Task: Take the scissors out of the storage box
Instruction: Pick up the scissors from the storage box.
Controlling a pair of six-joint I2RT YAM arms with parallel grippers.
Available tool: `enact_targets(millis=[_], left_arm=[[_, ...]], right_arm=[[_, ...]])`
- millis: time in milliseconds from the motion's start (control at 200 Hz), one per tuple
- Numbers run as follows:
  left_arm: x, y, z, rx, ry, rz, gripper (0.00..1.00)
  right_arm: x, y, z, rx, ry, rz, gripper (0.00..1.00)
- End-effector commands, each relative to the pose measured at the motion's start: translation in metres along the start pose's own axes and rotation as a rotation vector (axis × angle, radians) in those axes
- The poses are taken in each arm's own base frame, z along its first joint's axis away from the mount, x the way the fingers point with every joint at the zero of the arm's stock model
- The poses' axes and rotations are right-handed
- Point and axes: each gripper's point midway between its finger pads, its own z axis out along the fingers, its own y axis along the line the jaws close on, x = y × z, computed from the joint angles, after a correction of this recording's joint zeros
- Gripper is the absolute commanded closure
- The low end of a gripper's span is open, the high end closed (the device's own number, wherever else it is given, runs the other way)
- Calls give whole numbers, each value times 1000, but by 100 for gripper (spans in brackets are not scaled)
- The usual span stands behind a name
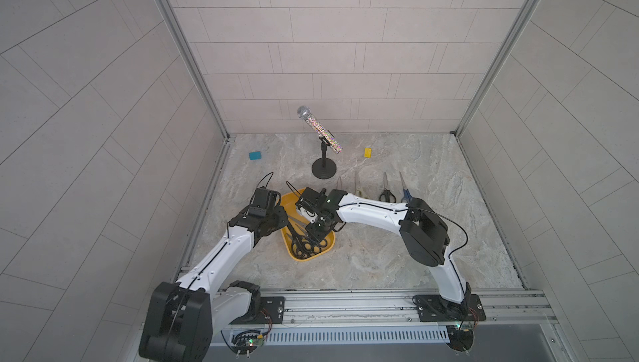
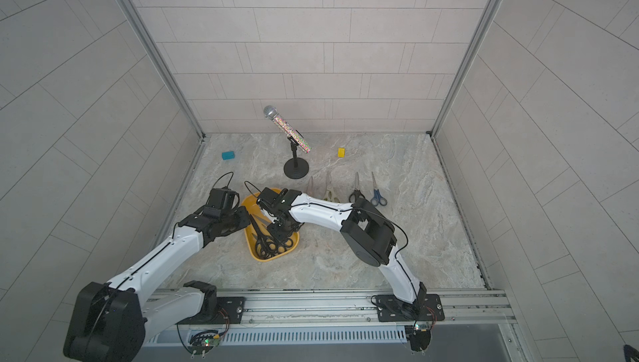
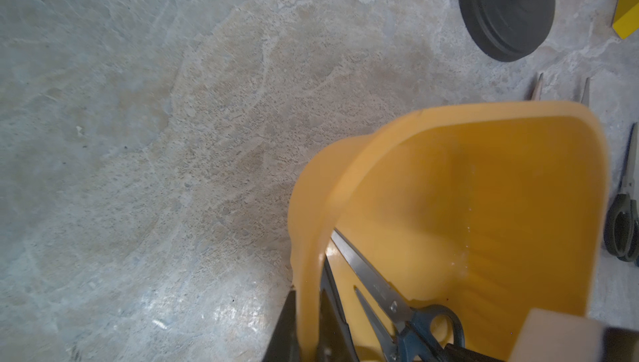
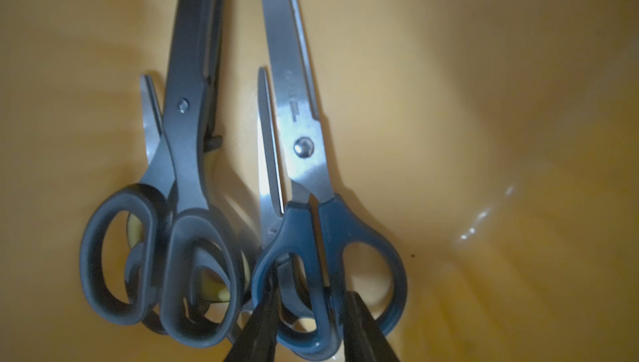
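Lying lengthwise in storage box (image 4: 518, 66), blue-handled scissors (image 4: 311, 177); right gripper (image 4: 307, 325) part-open astride handle.

Setting: robot test cell in a lab.
Evidence: tiled enclosure walls (image 1: 328, 49), aluminium mounting rail (image 1: 345, 303), marble-pattern tabletop (image 1: 397, 260).

Counted four pairs of scissors (image 1: 386, 194) laid out on the table (image 1: 380, 256), at least four more pairs (image 4: 304, 156) inside one yellow storage box (image 1: 311, 257); also one microphone on a stand (image 1: 318, 128), one blue block (image 1: 255, 155) and one yellow block (image 1: 368, 152).
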Motion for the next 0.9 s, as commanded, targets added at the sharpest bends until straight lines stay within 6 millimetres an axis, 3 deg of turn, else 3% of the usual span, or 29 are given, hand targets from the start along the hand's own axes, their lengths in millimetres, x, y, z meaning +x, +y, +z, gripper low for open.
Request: enact_targets(millis=[0,315,505,650,895], left_arm=[[-16,-6,-6,15,-53,16,100],[-16,-6,-7,19,-59,9,100],[-16,-6,-8,21,-58,10,100],[-16,-4,-7,13,-60,2,100],[-16,2,-6,-11,-55,-9,100]], right_arm=[[19,-18,22,73,78,23,69],[31,-38,23,192,97,47,70],[29,-37,28,188,105,53,88],[19,-31,11,167,57,64,100],[-6,-11,-38,79,-57,89,100]])
